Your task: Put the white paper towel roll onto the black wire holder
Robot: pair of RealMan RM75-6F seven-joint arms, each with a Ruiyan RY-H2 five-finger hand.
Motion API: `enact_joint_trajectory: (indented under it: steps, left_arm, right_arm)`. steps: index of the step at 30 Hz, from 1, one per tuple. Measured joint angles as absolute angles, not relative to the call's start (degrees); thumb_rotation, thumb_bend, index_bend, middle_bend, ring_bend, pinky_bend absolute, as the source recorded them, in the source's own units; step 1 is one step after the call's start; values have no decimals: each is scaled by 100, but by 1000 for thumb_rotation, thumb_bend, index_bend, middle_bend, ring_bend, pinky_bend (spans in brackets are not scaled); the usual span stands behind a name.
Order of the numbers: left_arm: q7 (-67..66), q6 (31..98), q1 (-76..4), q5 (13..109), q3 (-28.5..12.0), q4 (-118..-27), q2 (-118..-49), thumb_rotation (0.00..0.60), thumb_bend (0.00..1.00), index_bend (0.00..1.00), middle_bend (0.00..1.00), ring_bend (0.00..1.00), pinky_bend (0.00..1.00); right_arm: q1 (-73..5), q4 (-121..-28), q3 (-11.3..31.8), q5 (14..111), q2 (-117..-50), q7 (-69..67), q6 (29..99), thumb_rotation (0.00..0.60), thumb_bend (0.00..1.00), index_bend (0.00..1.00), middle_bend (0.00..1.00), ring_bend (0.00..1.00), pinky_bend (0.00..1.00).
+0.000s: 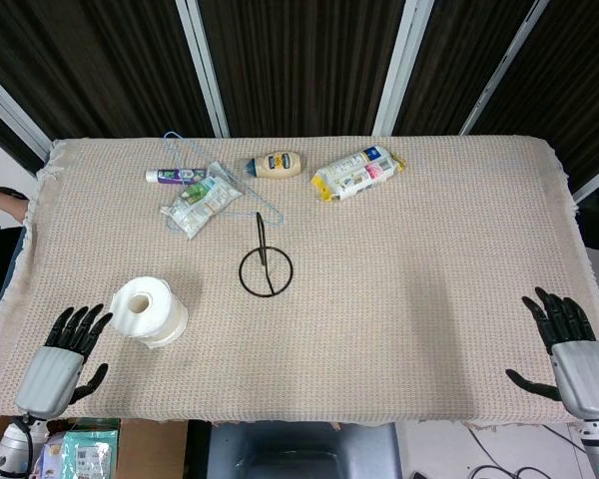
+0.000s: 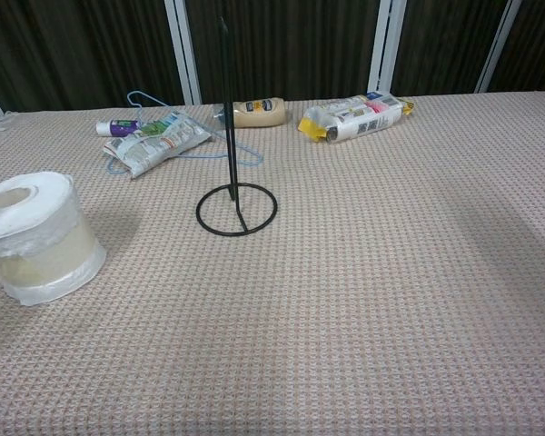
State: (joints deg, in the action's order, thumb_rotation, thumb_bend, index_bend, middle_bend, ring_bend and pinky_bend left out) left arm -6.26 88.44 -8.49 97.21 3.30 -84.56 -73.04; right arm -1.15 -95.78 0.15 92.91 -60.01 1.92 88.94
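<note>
Table [image 1: 429, 299] lay cloth-covered. White paper towel roll [image 1: 150, 310] stood on end at 8 o'clock of the black wire holder [image 1: 266, 267], apart from it. My left hand [image 1: 65, 351] hovered just beside the roll, fingers spread, holding nothing. My right hand [image 1: 569, 349], 4 o'clock edge, likewise spread and empty.

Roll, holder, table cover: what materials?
Paper towel roll: soft white paper in what seems a thin clear plastic wrap, glossy and wrinkled. Holder: thin black wire, likely painted metal, ring base with upright rod. Table cover: beige woven fabric, waffle texture, frayed edges.
</note>
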Motion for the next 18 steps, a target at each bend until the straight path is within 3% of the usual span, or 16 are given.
enact_joint_trajectory:
  steps: [10, 18]
  left_arm:
    - [1543, 8766, -1074, 9739, 241, -7967, -7652, 600, 324, 0, 0, 0, 1]
    - [3606, 7941, -1500, 9254, 3, -7152, -8165, 600, 303, 0, 0, 0, 0]
  right_arm:
    - [-153, -9591, -51, 9362, -5967, 123, 8777, 600, 119, 0, 0, 0, 0]
    - [-172, -9628, -24, 9282, -5945, 102, 8725, 600, 118, 0, 0, 0, 0]
